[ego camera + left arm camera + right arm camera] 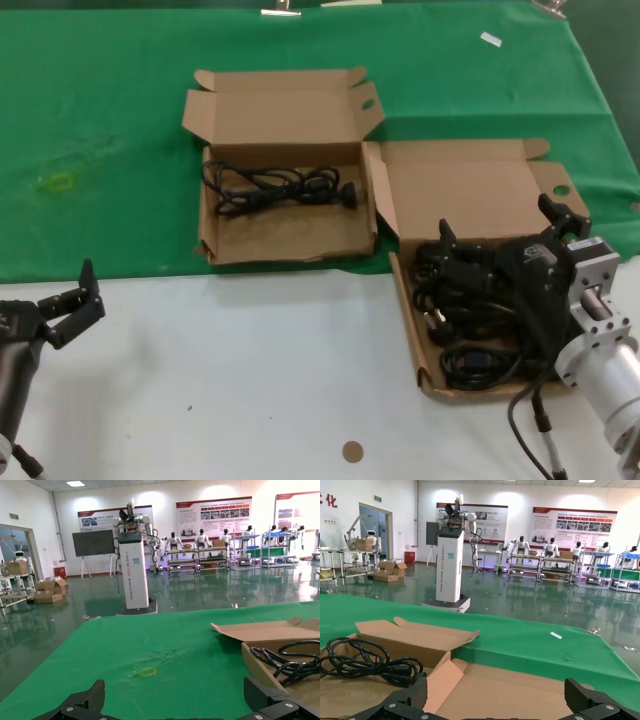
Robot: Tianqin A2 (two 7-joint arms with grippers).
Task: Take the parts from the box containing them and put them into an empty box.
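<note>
Your right gripper (505, 232), jaws wide, hangs directly over the cords (470, 320); left gripper (75, 300) idles open, well apart.

The right gripper (495, 702) is showing two black fingers (597, 702) spread wide apart. Past them, a black cord (367, 665) is lying coiled in a brown box (415, 637). A green cloth (530, 645) is covering the table behind it.

Bare white table (250, 380) between hands.
</note>
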